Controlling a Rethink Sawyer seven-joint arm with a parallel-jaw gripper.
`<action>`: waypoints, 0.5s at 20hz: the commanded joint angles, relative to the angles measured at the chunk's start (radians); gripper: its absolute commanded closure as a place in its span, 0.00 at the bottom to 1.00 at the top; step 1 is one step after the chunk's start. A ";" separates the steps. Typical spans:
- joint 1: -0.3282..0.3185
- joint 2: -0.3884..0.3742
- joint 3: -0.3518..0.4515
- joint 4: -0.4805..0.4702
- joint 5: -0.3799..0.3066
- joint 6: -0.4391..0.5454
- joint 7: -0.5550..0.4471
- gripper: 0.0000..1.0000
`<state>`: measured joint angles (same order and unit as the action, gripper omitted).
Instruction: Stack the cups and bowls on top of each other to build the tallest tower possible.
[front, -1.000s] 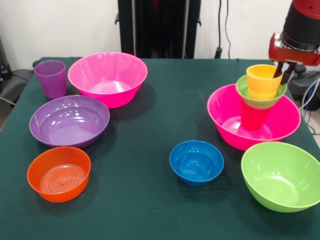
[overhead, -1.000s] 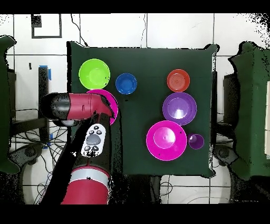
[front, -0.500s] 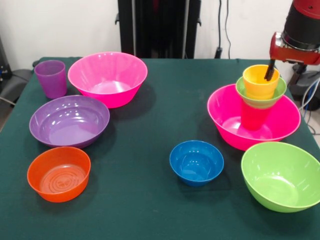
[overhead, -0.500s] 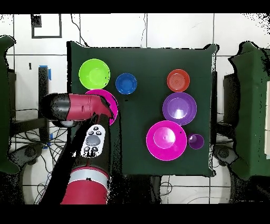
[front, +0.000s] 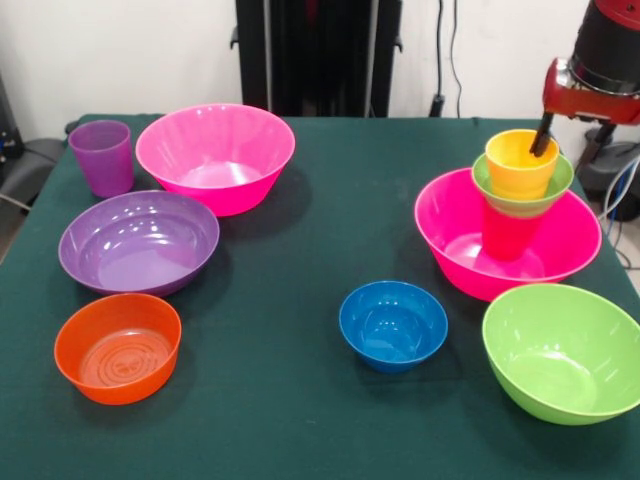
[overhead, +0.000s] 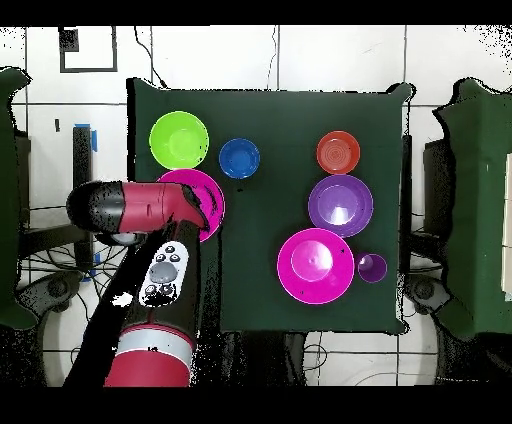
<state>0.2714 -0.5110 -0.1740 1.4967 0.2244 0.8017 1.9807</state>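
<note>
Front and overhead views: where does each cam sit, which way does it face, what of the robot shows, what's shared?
Front view: sits across the table from the robot, facing it; only the red wrist and gripper show, top right, a finger dipping into the yellow-orange cup.
Overhead view: sits above, looking straight down; the red arm comes up from the bottom edge and hides part of the hot pink bowl.
Shared: the blue bowl and the lime green bowl, with sides reversed.

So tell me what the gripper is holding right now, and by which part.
It is holding nothing. One dark tip of the gripper reaches the far rim of the yellow-orange cup atop the stack, but no closed hold shows.
</note>
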 joint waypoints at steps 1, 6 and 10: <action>0.015 0.005 0.012 0.000 -0.013 0.097 0.201 0.00; 0.029 -0.079 -0.032 -0.073 -0.043 0.359 0.183 0.00; 0.025 -0.102 -0.048 -0.088 -0.051 0.427 0.169 0.00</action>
<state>0.2895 -0.5609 -0.2343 1.4773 0.2240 1.0354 1.9807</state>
